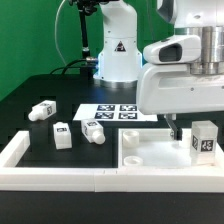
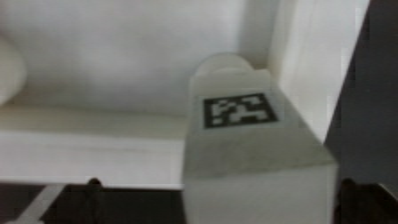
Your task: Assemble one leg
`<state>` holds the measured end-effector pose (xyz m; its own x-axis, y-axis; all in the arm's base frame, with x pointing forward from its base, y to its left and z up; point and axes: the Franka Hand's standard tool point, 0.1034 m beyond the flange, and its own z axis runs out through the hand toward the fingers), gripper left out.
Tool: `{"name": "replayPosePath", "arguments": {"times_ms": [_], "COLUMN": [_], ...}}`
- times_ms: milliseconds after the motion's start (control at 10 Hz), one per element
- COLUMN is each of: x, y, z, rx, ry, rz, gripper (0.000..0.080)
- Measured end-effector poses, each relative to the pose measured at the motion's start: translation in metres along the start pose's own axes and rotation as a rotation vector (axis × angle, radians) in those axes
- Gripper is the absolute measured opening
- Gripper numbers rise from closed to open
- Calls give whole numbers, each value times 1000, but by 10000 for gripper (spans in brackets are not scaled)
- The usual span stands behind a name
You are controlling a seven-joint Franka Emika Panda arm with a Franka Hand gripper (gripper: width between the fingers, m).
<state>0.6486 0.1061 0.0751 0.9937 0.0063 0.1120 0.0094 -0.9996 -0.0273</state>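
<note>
A small white plastic rectangular post (image 2: 254, 150) with a black-and-white square tag (image 2: 237, 109) on its face fills the middle of the picture, blurred and close. Behind it lies a flat white tray-like piece (image 2: 107, 90) with a raised rim. Two dark fingertips (image 2: 93, 186) show at either side of the post.

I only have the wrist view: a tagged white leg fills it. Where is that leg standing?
Observer: The leg stands upright on the large white square piece, at the exterior view's right.
Operator: Where are the other legs?
Observer: Three legs lie loose on the black table, to the left and in front of the marker board in the exterior view.
Operator: Is my pincer closed on it?
Observer: No; the pincer hangs just beside the leg, its fingertips mostly hidden.
</note>
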Motion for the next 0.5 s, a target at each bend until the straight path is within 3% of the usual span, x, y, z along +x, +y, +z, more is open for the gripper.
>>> {"name": "replayPosePath", "arguments": {"times_ms": [100,200,300,400,500], "x": [0,0,0,0,0], "y": [0,1,0,0,0], "z": [0,0,0,0,1], "rx": [0,0,0,0,1], "ry": [0,0,0,0,-1], "rz": [11,19,97,172,242], "gripper": [556,556,351,285,285]}}
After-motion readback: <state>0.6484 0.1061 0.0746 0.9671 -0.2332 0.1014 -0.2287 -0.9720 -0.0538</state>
